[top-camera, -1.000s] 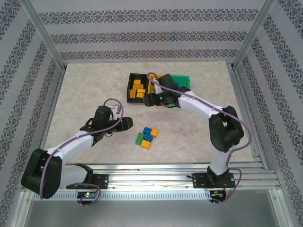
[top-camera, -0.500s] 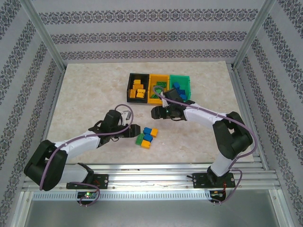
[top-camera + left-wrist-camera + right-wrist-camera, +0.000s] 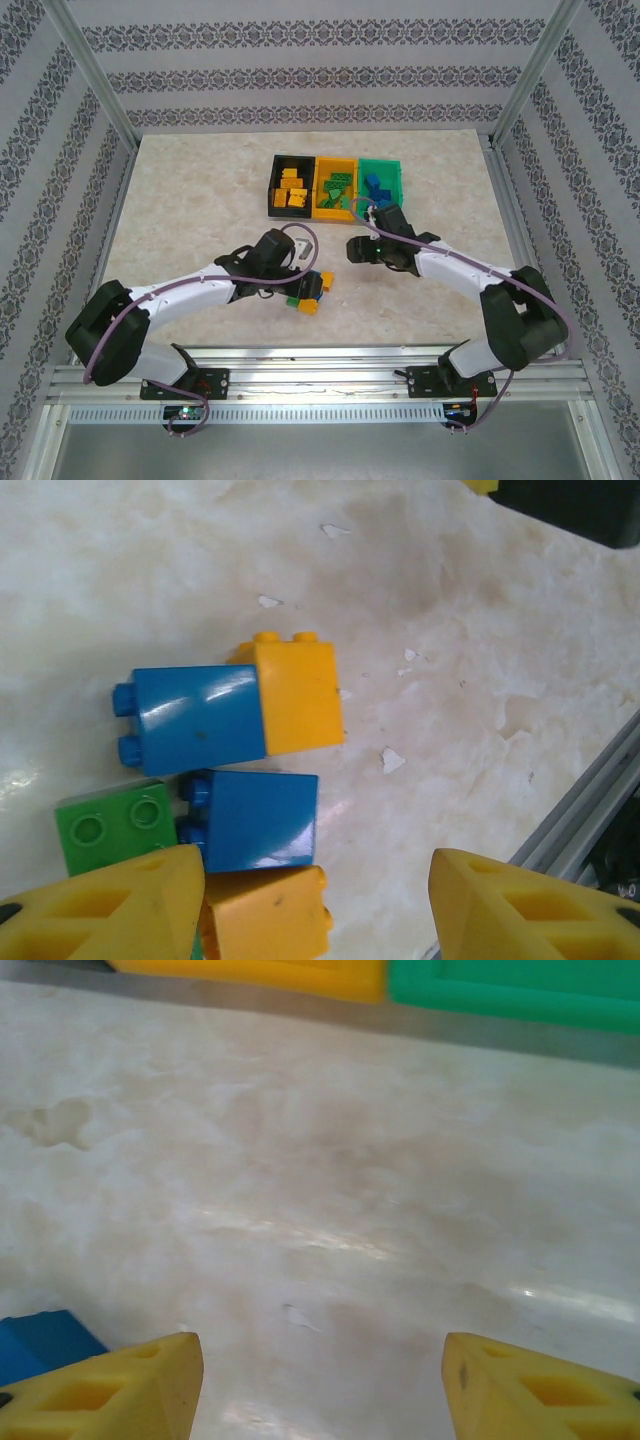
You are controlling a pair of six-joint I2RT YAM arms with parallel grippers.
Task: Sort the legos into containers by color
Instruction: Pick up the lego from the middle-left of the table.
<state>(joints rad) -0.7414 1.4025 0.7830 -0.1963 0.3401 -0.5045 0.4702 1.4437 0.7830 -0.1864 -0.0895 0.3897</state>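
Observation:
A small cluster of loose legos [image 3: 312, 290] lies in front of the arms. The left wrist view shows it as a blue brick [image 3: 195, 720] joined to a yellow-orange one [image 3: 298, 695], a second blue brick [image 3: 255, 820], a green brick [image 3: 105, 830] and another yellow-orange brick [image 3: 265, 915]. My left gripper [image 3: 305, 284] hovers open over this cluster, its left finger [image 3: 100, 910] beside the near yellow-orange brick. My right gripper [image 3: 352, 248] hangs open and empty over bare table, between the cluster and the containers. The black bin [image 3: 290, 212], yellow-orange bin [image 3: 335, 161] and green bin [image 3: 381, 162] all hold bricks.
In the right wrist view, the yellow-orange bin's wall [image 3: 260, 972] and the green bin's wall [image 3: 510, 990] run along the top, and a blue brick corner [image 3: 40, 1345] sits at the lower left. A metal rail [image 3: 585, 800] borders the table's near edge.
My left gripper has moved right, from beside the cluster to over it. My right gripper has drawn back from the bins toward the near side, still open.

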